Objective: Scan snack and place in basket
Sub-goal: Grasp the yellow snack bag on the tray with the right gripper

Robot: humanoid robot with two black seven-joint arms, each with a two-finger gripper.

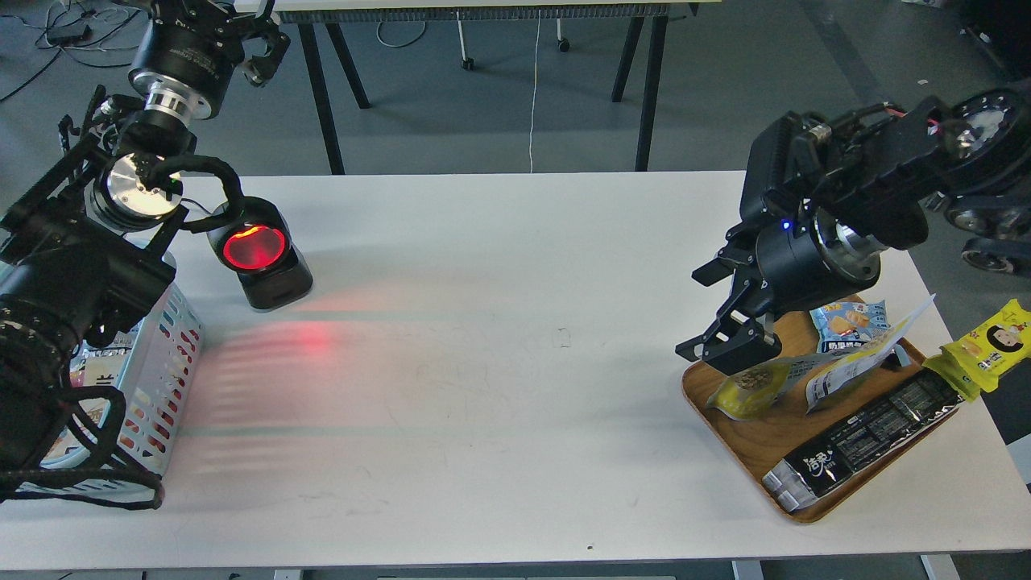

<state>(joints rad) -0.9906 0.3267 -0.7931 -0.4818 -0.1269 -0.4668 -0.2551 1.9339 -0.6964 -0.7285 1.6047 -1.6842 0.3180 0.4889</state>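
The snack [753, 385], a yellow-and-white pouch with a round picture of nuts, lies flat on the brown wooden tray [757, 451] at the right. My right gripper [725, 348] hangs open just above the pouch's yellow left end and holds nothing. The light blue basket [165, 379] stands at the table's left edge, mostly hidden under my left arm. My left gripper [242, 36] is raised high at the far left behind the basket. It is partly cut off by the frame's top, open and empty.
A black scanner [256, 250] with a glowing red window stands beside the basket and casts red light on the table. The tray also holds a small blue chip bag [846, 318] and a long black packet [862, 435]. A yellow packet [987, 346] lies off the tray's right side.
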